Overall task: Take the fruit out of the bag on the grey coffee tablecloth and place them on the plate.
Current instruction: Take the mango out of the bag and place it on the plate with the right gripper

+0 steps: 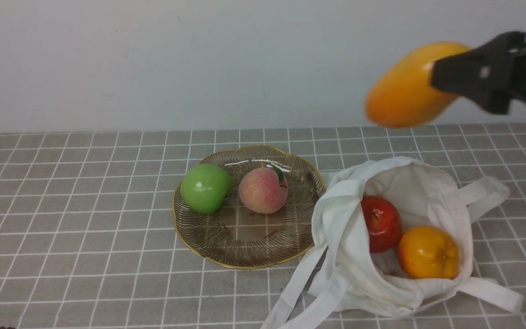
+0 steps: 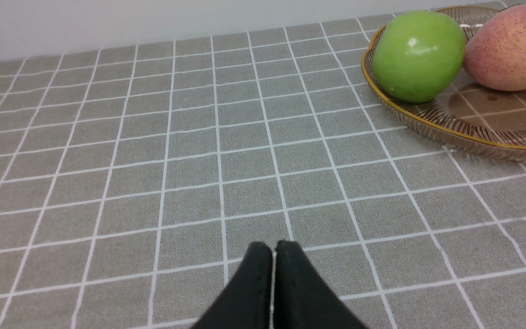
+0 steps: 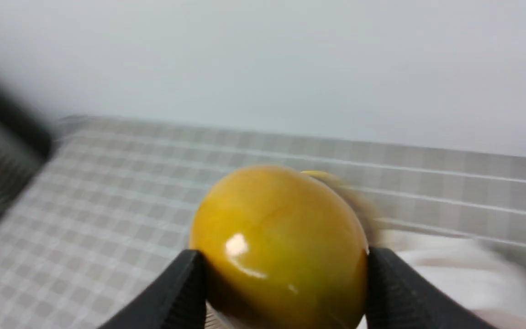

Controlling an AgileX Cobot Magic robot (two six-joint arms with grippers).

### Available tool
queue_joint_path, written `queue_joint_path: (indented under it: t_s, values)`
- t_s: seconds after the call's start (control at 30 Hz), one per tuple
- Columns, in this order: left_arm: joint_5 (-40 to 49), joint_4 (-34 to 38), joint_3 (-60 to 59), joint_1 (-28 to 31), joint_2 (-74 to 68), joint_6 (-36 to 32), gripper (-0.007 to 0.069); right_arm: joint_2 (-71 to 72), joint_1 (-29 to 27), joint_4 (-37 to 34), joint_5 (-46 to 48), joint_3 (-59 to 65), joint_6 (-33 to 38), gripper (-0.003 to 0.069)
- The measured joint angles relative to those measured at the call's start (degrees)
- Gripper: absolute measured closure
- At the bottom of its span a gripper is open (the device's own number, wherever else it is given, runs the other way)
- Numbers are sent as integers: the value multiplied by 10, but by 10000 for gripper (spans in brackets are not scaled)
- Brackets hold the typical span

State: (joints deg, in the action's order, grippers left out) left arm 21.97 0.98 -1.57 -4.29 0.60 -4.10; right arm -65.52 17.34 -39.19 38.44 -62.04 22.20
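Mango (image 3: 281, 246) (glossy) in right hand (image 3: 286, 274).

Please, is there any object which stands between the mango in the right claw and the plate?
Nothing visible blocks the way. The right claw holds the mango up in the air, higher than the bag. The bag lies beside the plate, at its right, so a low path could perhaps touch it.

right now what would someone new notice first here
Probably the orange-yellow mango, held up in the air by the right pincer, above the far side of the cloth bag. Next, the bright green apple beside a pink peach on the gold-rimmed glass plate, left of the bag.
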Motion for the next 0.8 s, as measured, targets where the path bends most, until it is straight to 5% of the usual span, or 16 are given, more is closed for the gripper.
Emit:
queue_joint_path:
  t_s: [0.23,0.5,0.8]
  values:
    - [0,0,0,0,0,0,632,-156,127,-111,-95,0,169,249]
    - [0,0,0,0,0,0,632,-317,146,-182,-242,0,260,247]
    - [0,0,0,0,0,0,632,-369,146,-229,-311,-11,293,-10]
